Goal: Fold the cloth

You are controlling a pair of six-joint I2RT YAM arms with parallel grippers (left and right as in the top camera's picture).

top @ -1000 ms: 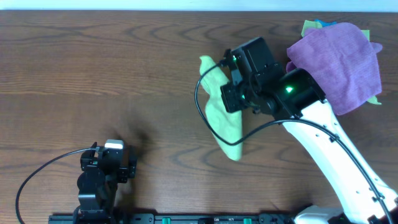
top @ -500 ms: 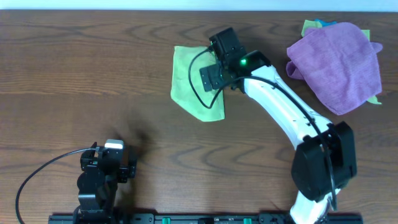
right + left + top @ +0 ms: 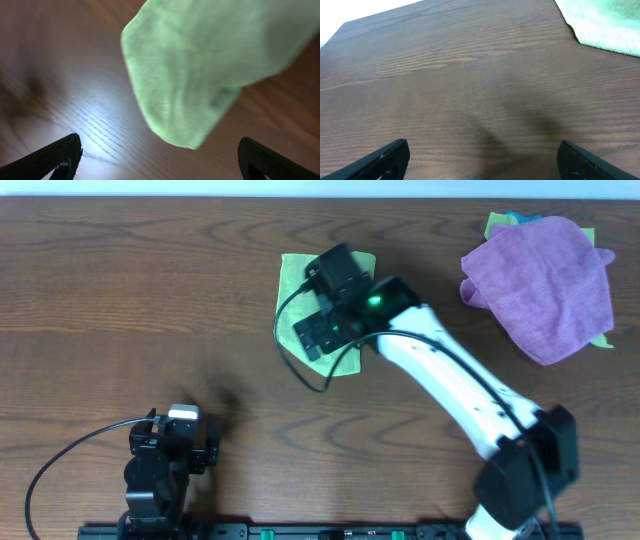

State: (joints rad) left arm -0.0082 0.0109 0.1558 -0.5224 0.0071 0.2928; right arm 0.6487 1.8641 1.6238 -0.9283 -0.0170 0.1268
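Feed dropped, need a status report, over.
Left gripper open, away from cloth. Right gripper open over light-green terry cloth, rumpled. Purple cloth heap aside, not blocking.

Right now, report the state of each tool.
Left tool: open, holding nothing.
Right tool: open, above the green cloth, not gripping it.

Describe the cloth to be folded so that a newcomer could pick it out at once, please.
On the wooden table, look to the middle of the far half, where the white right arm ends. The green cloth lies beneath it, partly covered. It is pale green and alone, unlike the purple cloth bunched in the far right corner.
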